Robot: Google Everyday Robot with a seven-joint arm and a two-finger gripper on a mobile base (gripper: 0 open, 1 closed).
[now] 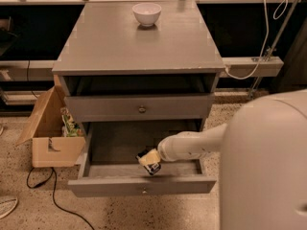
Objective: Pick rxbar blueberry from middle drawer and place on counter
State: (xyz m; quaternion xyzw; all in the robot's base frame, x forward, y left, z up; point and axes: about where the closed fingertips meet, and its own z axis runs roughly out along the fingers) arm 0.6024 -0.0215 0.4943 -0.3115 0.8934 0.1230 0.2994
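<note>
The white arm [268,166] fills the near right; its end effector [149,160] reaches down into the open middle drawer [141,186], right at the dark bar [154,168] near the drawer's front; whether it pinches the bar I cannot tell; beyond, the counter [144,47] carries a white bowl [147,13].
</note>
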